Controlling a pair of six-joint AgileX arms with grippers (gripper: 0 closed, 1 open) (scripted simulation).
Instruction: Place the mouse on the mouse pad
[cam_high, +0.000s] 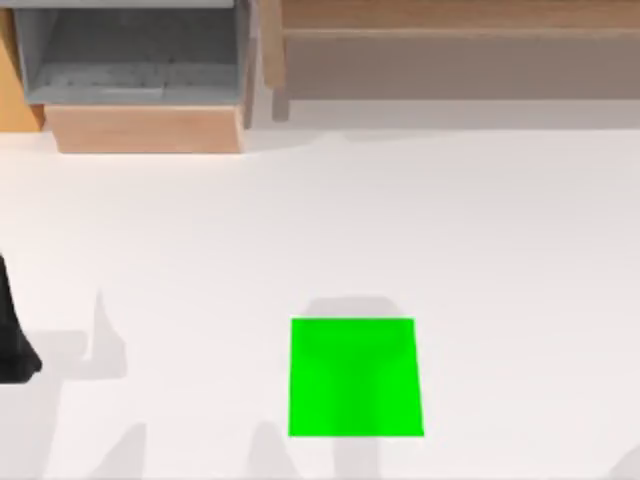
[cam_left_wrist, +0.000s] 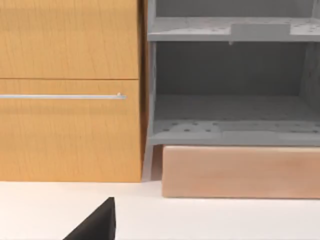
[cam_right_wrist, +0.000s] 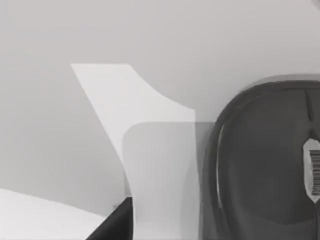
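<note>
so, status, near to far. right wrist view has the mouse (cam_right_wrist: 265, 160) close up under the camera, dark rounded shell with a pale ribbed scroll wheel between its buttons, lying on the pale table (cam_right_wrist: 150, 35). a black finger tip (cam_right_wrist: 116, 225) of the right gripper pokes in at the frame edge, apart from the mouse; can't tell whether that gripper is open or closed, and nothing suggests it has a grip.

mouse orientation: one rounded end is visible and the body runs out of frame opposite it, so i'd judge the long axis runs from that end toward the camera's near edge. going by the scroll wheel, the visible end is the front.

top view: mouse pad (cam_high: 354, 378) sits flat, low centre of the table, bare green. so placement isn't done. my read: task is at the very start, with grasp, carry and set-down all left.

left arm (cam_high: 14, 340) is parked at the left edge of the table. its wrist view shows a black finger tip (cam_left_wrist: 97, 225) over the white table, finger state can't tell.

farthest back: orange cabinet (cam_left_wrist: 70, 90) with a thin rail handle, grey shelf unit (cam_left_wrist: 235, 85) on a wooden base (cam_left_wrist: 240, 172).
</note>
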